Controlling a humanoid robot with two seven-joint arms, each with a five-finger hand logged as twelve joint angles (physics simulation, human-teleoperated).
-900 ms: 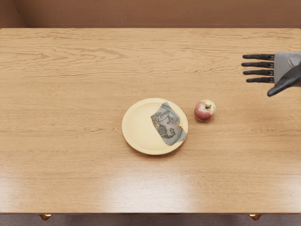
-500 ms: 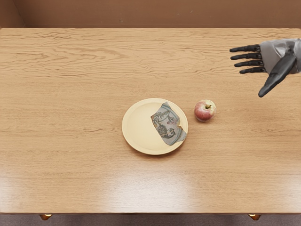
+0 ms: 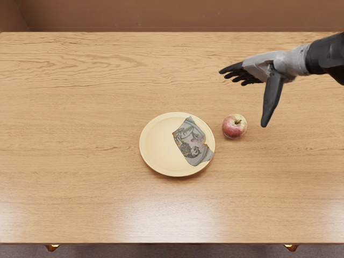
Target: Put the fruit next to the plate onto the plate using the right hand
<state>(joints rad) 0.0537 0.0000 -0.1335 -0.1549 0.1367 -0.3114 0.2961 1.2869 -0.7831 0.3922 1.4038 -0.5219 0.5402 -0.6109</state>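
Apple [image 3: 234, 126] sits on the surface [image 3: 80, 97], just beside the plate's [image 3: 156, 145] right rim. It doesn't touch the rim; a thin gap remains. It is upright, stem up, red with a yellowish patch.

Right hand [image 3: 262, 68] is up and to the right of the apple, not touching it. The arm comes in from the right edge, with a black forearm, grey wrist and dark digits. The thumb [image 3: 269, 99] points down toward the surface, its tip just right of the apple and about level with the apple's middle. The four fingers [image 3: 232, 70] reach left, above and behind the apple in the picture.

The surface is a light wood tabletop with strong grain and a glossy reflection near the front edge. The cream plate is roughly centre, and a grey patterned object [image 3: 191, 141] lies on its right half; can't tell what it is. A brown wall [image 3: 161, 13] runs along the back, and two small feet [image 3: 52, 247] show under the front edge.

Hand state: spread wide, thumb well apart from the fingers, fingers straight and slightly fanned. It holds nothing and touches nothing visible. Height above the surface can't be judged from this view.
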